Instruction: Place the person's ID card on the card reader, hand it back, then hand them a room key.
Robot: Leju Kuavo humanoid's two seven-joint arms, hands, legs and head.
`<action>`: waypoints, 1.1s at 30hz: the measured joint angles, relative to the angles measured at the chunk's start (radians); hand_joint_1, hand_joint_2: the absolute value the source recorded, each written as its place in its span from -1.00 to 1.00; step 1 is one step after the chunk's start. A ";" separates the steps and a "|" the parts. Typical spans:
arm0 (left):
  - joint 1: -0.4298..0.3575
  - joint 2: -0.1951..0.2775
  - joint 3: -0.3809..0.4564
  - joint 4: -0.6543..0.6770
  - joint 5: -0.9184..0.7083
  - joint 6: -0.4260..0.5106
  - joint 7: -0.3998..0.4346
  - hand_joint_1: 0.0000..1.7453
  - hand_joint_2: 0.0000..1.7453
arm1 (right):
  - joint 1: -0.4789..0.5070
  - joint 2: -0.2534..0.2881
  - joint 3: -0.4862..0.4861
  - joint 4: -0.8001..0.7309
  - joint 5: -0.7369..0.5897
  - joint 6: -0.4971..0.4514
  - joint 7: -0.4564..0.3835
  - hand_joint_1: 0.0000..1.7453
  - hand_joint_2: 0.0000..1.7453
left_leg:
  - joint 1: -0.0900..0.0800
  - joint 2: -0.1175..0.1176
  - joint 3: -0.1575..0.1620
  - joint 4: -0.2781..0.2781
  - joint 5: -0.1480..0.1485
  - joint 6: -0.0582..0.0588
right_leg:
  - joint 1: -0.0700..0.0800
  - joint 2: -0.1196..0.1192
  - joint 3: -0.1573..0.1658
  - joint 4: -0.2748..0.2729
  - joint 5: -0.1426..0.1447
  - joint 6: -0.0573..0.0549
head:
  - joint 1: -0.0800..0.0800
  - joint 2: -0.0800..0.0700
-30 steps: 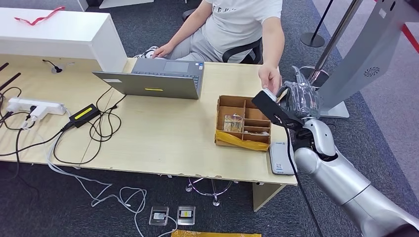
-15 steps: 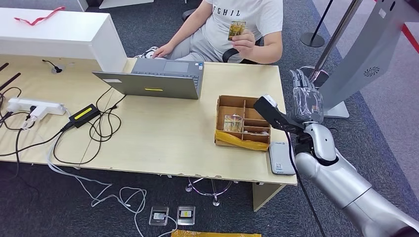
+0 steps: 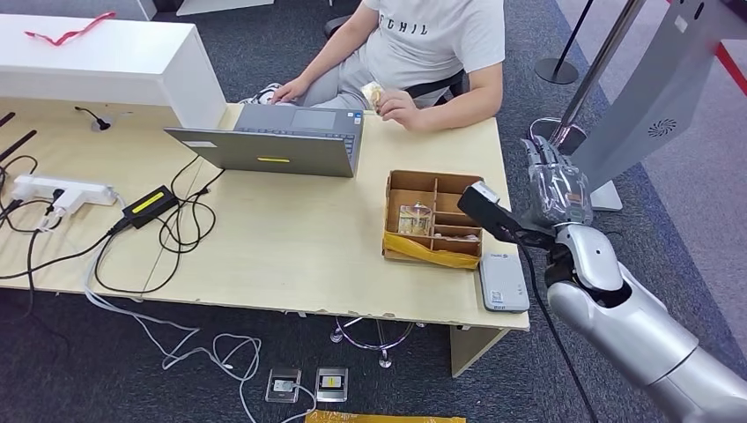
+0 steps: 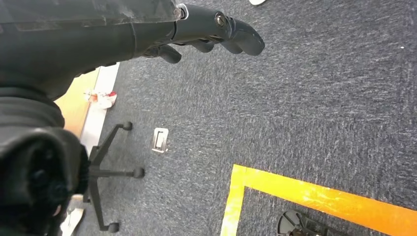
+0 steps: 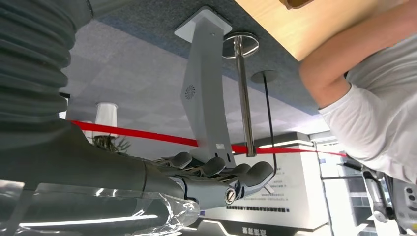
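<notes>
1. trouble could come if the right hand (image 3: pixel 553 185), empty with fingers out straight beside the desk (image 3: pixel 291 256), bumps the box (image 3: pixel 434 218) when it reaches in for a key.
2. left hand (image 4: pixel 211 29) hangs over the floor, holding nothing.
3. the card (image 3: pixel 372 92) is with the person's hand (image 3: pixel 401 107), well away from the reader (image 3: pixel 503 282).
4. the card is mostly hidden, and i cannot tell which thing in the box is a key.

Wooden desk (image 3: pixel 291 256) on grey carpet (image 3: pixel 132 370)
</notes>
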 joint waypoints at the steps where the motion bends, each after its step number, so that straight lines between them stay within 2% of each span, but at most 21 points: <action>1: 0.000 0.000 -0.001 0.000 0.005 0.000 0.000 -1.00 -1.00 | 0.001 -0.010 0.003 -0.020 -0.003 0.011 0.006 -1.00 1.00 | 0.000 0.000 0.000 0.000 0.000 0.000 | 0.000 0.000 0.000 0.000 0.000 0.000 | 0.000 0.000; 7: 0.000 0.000 -0.015 0.000 0.022 0.000 0.000 -1.00 -1.00 | 0.017 -0.042 0.022 -0.095 -0.010 0.043 0.018 -1.00 1.00 | 0.000 0.001 0.000 0.000 0.000 0.000 | 0.000 0.001 0.000 0.000 0.000 0.000 | 0.000 0.000; 17: 0.000 0.001 -0.037 -0.010 0.041 0.000 0.000 -1.00 -1.00 | 0.086 -0.050 0.057 -0.112 -0.023 0.038 0.030 -1.00 1.00 | 0.000 0.001 0.000 0.000 0.000 0.000 | 0.000 0.001 0.000 0.000 0.000 0.000 | 0.000 0.000; 33: -0.001 0.005 -0.073 -0.017 0.066 0.004 -0.008 -1.00 -1.00 | 0.136 -0.024 0.098 -0.062 0.029 -0.030 0.027 -1.00 1.00 | 0.000 0.001 0.000 0.000 0.000 0.000 | 0.000 0.000 0.000 0.000 0.000 0.000 | 0.000 0.000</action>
